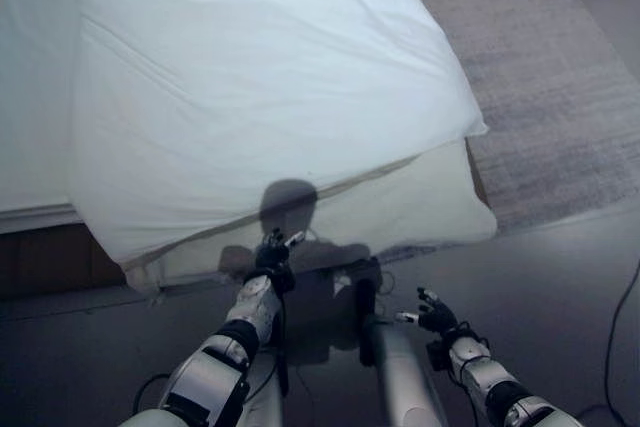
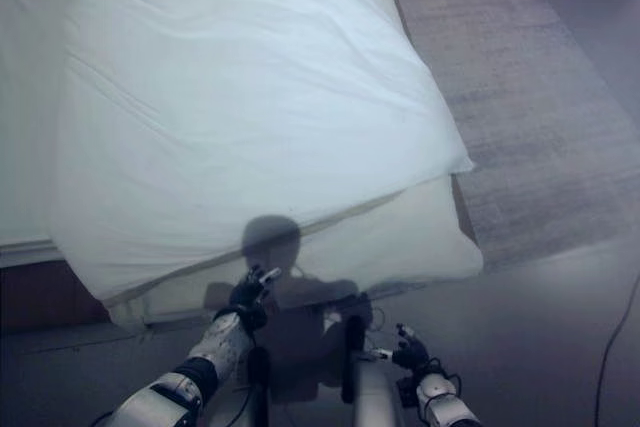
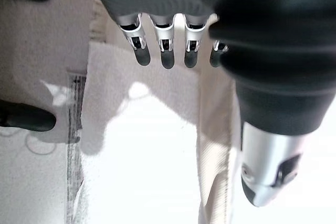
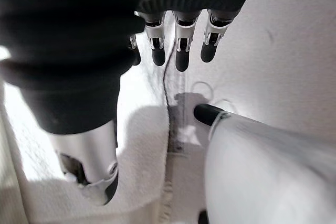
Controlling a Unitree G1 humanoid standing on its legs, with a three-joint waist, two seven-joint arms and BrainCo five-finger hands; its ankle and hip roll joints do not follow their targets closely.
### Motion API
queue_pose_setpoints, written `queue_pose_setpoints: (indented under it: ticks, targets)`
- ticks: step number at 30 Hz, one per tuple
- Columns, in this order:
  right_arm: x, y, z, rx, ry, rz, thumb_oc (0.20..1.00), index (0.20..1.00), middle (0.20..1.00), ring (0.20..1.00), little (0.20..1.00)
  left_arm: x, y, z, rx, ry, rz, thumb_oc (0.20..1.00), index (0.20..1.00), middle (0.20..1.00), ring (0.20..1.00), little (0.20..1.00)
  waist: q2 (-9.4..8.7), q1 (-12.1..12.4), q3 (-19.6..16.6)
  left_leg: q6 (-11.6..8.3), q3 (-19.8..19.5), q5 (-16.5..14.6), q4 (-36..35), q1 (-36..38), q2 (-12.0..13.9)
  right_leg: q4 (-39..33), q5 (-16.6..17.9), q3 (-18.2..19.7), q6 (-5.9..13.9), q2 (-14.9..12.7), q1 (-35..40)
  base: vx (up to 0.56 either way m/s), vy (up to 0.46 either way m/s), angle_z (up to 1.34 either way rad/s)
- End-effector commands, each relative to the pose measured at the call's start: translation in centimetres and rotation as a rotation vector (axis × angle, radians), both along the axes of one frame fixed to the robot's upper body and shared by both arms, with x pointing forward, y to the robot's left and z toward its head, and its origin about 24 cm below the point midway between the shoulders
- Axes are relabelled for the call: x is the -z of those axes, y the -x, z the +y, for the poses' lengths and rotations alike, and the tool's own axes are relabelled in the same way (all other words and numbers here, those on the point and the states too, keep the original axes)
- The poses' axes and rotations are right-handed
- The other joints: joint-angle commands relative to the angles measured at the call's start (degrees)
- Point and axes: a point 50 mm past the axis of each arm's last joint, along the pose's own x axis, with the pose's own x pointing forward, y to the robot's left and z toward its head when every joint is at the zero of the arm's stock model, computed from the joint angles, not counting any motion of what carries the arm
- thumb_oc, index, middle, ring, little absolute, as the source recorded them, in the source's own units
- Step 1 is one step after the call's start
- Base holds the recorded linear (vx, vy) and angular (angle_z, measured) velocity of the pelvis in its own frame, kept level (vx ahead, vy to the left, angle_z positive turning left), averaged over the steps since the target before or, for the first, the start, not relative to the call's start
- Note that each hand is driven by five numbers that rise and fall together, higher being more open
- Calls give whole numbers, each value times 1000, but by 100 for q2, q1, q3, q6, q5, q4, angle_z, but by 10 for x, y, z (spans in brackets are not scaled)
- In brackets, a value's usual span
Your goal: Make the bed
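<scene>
Large white puffy quilted duvet (image 1: 260,97) spread over the bed, wrinkled with soft creases running diagonally, its near edge drooping over the foot of the bed. Lies askew: the corner toward the robot's right (image 1: 470,127) juts out past the bed, the opposite near corner (image 1: 110,247) hangs low. Beneath that near edge, a cream-white layer of bedding (image 1: 420,207) exposed, with a beige piped seam along its rim. Farther toward the robot's left of the duvet, a flat white sheet (image 1: 30,77) over the mattress, and below it a dark brown wooden bed frame (image 1: 50,262).

Left hand (image 1: 275,252) raised just below the duvet's near edge, fingers straight and relaxed, holding nothing; in the left wrist view the fingers (image 3: 167,51) extended in a row over pale cloth with a cream strip beside it. Right hand (image 1: 432,315) lower and well apart from the duvet, over the grey floor (image 1: 560,287), fingers loosely spread, empty; same relaxed row of fingers (image 4: 181,51) in the right wrist view.

Beyond the duvet's right corner, a grey woven rug (image 1: 540,67) on the floor.
</scene>
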Motion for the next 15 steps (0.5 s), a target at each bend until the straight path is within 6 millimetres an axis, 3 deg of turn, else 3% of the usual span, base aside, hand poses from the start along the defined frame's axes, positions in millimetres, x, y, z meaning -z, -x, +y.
queue_pose_setpoints:
  ticks: [1,4,5,7,8,9,10,12,13,15]
  targets:
    - [-13,-5,-2,3,-19,-99,1000,1000,1000,1000,1000,-21,-15,-12,-79,123,-76,1000,1000,1000,1000,1000,-58,-51,-194,110,-65,367,88,-660,-155,302,137,41,342,91,-370,-26,0,-12]
    - [-18,-9,-2,10,-27,-129,1000,1000,1000,1000,1000,-30,-22,-11,-118,165,-88,1000,1000,1000,1000,1000,-62,-108,-182,105,-49,323,224,-852,-144,422,108,84,334,83,-557,-23,14,-11]
    - [-28,-14,1,-7,-35,-177,1000,1000,1000,1000,1000,-41,-30,-5,-176,210,-111,1000,1000,1000,1000,1000,-98,-188,-173,101,-24,288,324,-1004,-127,476,111,111,328,94,-715,0,0,0]
    - [-28,-14,1,-7,-35,-177,1000,1000,1000,1000,1000,-42,-30,-5,-176,210,-111,1000,1000,1000,1000,1000,-97,-189,-178,101,-24,287,328,-1012,-127,479,110,111,328,94,-723,-11,14,-7]
    - [-32,-17,1,-20,-34,-199,1000,1000,1000,1000,1000,-55,-39,0,-215,247,-144,1000,1000,1000,1000,1000,-129,-237,-182,96,9,268,334,-1092,-101,458,119,151,321,133,-807,-5,13,-12]
    - [-32,-17,1,-20,-34,-199,1000,1000,1000,1000,1000,-55,-39,1,-215,247,-144,1000,1000,1000,1000,1000,-128,-240,-194,96,9,272,332,-1104,-104,459,121,151,322,131,-820,-15,20,-11]
    - [-41,-19,0,-32,-47,-250,1000,1000,1000,1000,1000,-81,-53,14,-280,281,-216,1000,1000,1000,1000,1000,-170,-339,-211,76,36,294,314,-1243,-83,418,134,163,317,147,-951,-8,7,-10]
    - [-42,-18,0,-35,-47,-255,1000,1000,1000,1000,1000,-87,-56,17,-297,290,-230,1000,1000,1000,1000,1000,-176,-360,-223,75,26,297,327,-1288,-79,423,143,167,320,147,-1002,4,1,-5]
    - [-44,-16,-1,-36,-51,-267,1000,1000,1000,1000,1000,-103,-63,25,-336,315,-276,1000,1000,1000,1000,1000,-203,-399,-226,67,17,287,352,-1346,-68,414,149,169,320,158,-1059,0,0,0]
    - [-44,-15,-1,-41,-52,-271,1000,1000,1000,1000,1000,-111,-66,28,-354,334,-302,1000,1000,1000,1000,1000,-203,-420,-243,66,12,292,346,-1379,-65,404,151,173,317,153,-1087,0,0,0]
